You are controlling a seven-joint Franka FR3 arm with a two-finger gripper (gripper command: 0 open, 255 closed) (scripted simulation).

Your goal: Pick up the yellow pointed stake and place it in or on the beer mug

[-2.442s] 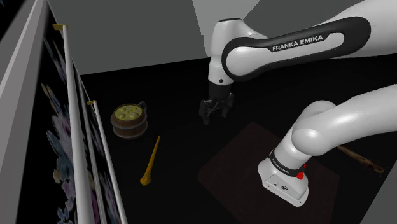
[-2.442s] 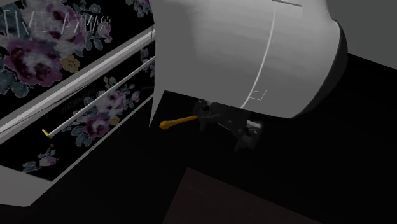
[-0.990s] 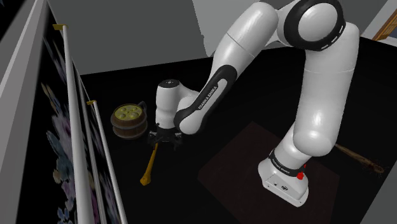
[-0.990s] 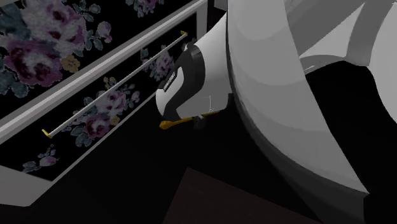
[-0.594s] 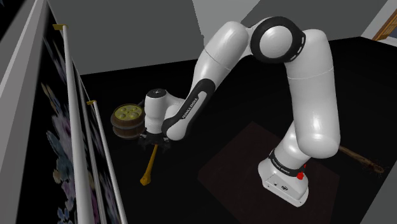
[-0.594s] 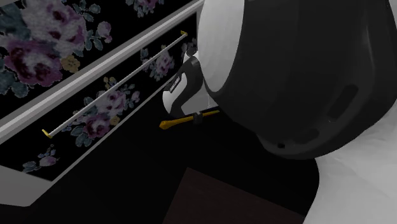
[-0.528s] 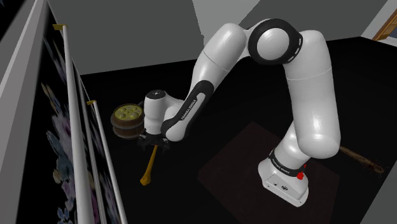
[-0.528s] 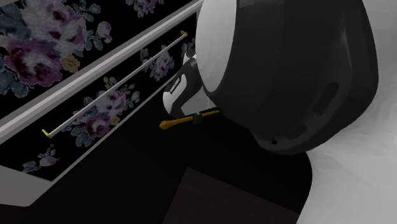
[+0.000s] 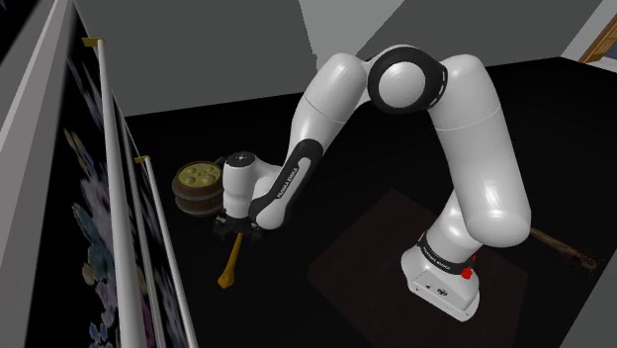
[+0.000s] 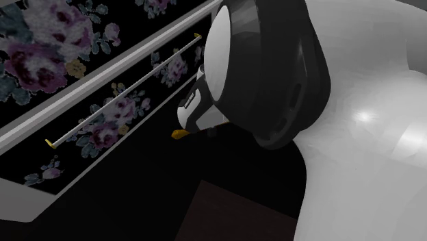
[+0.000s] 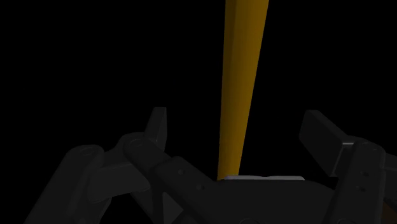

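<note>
The yellow pointed stake [image 9: 230,263] lies flat on the black floor, its thick end [image 10: 179,134] toward the flowered wall. My gripper [image 9: 237,229] hangs low over the stake's thin end, just beside the beer mug [image 9: 201,186], a squat brown mug with a yellowish top. In the wrist view the stake [image 11: 245,70] runs away from the hand, its thin end lying between the fingers [image 11: 157,126]. The gripper [image 11: 236,130] is open: its fingers stand well apart on either side of the stake and do not touch it.
A flowered wall panel with two pale rails [image 9: 117,188] runs along the shoulder view's left, close to mug and stake. A dark brown mat [image 9: 376,247] lies under the arm's base [image 9: 442,282]. A brown stick [image 9: 560,247] lies at the right.
The arm has swung from the middle of the floor toward the shoulder view's left and come down over the stake's thin end. The stake and mug have not moved.
</note>
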